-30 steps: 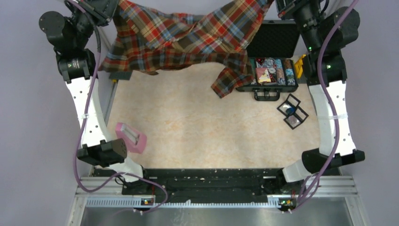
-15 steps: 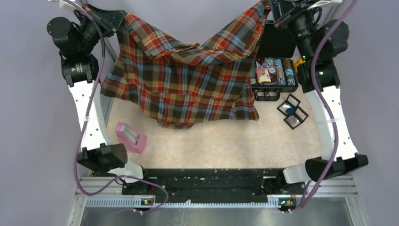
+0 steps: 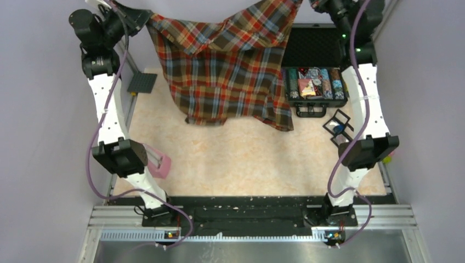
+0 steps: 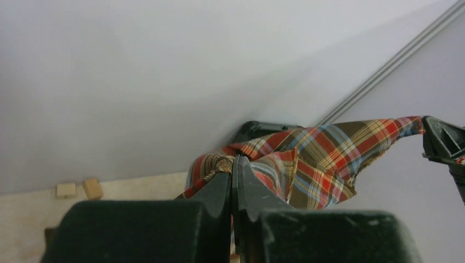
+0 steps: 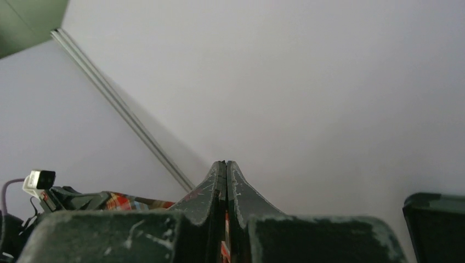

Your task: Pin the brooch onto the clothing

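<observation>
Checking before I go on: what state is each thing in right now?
left gripper: shut on the shirt's edge.
right gripper: shut on the shirt's other end.
shirt: lifted, hanging spread between them.
case: open, lid up, compartments filled.
small box: open flat beside the case.
brooch: apparently in the small box, unpinned.
pink block: lying on the table.

Black case (image 3: 315, 46), pink block (image 3: 162, 164), maybe boxes (image 3: 337, 121)
</observation>
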